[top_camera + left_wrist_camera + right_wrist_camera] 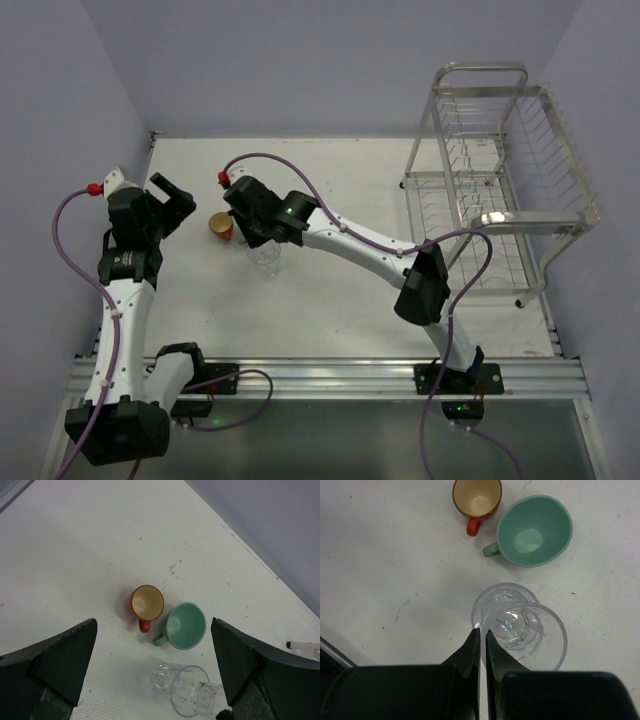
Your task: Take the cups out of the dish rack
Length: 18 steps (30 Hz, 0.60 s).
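Pinching the rim wall of the clear glass tumbler [520,630] with the right gripper [481,632], jaws pressing on it from inside and outside. Holding it upright, mouth up, over the left half of the table [330,310], well off every edge. Sitting just beyond it toward the left edge: mint-green mug [535,530] and orange-red mug [476,500], close beside each other, mouths up. Hovering the left gripper [153,622] near the left edge, jaws spread wide, gripping nothing. Standing in the far right corner, well apart from the cups: the dish rack [500,190].
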Motion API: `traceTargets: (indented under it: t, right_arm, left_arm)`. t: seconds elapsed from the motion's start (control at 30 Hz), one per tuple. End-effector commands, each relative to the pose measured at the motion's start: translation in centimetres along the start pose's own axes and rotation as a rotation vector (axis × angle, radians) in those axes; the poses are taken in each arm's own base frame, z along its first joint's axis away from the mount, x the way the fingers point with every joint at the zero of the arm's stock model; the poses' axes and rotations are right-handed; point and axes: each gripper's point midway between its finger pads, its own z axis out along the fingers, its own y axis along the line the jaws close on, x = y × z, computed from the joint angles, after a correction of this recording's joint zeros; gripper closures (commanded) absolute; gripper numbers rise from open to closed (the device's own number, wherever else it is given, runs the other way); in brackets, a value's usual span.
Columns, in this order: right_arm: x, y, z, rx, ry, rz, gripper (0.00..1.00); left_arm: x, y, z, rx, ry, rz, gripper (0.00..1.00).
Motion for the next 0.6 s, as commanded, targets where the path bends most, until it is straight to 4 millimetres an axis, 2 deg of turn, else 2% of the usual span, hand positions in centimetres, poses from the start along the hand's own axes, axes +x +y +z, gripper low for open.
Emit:
traceTargets:
  t: [0.0, 0.17, 0.57]
  right_arm:
    - [-0.7, 1.2, 1.3, -0.034, -0.041, -0.022, 1.00]
    - [-0.3, 1.5, 2.6, -0.035, -0.030, -0.030, 1.00]
    - [3.5, 1.5, 6.9, -0.014, 0.068, -0.044, 1.00]
  left_arm:
    - [-0.7, 0.2, -0.5, 0.000, -0.032, 0.016, 0.00]
    - [-0.7, 0.3, -0.5, 0.000, -0.034, 0.025, 0.00]
    - [-0.1, 0.6, -0.1, -0.007, -0.022, 0.027, 0.00]
